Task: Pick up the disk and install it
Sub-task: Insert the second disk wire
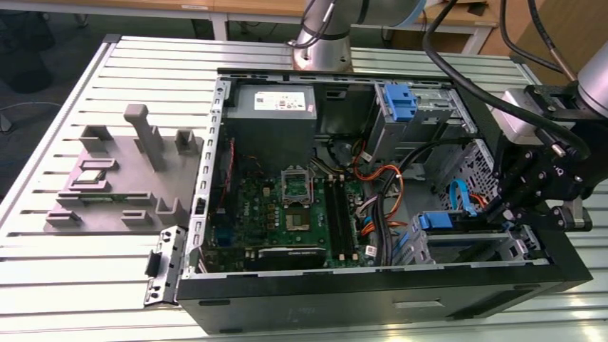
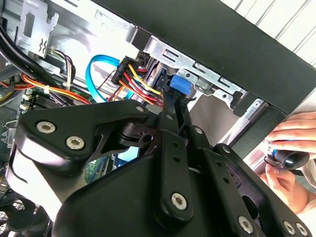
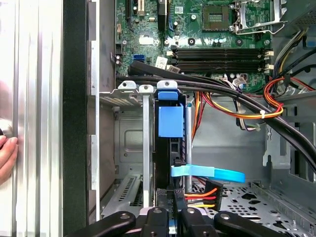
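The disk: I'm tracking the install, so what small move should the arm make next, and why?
Probably a short push along the slot to seat it. In the first wrist view the disk stands inside the drive cage, its blue tab by the cage rim, with the gripper close at its opposite end beside the cables.

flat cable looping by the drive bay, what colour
Light blue flat cable, clearest in the first wrist view.

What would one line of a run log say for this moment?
gripper: at drive cage, fingers closed on disk's rear edge | disk: standing in cage slot, blue rail visible | computer case: open | hand: outside case wall
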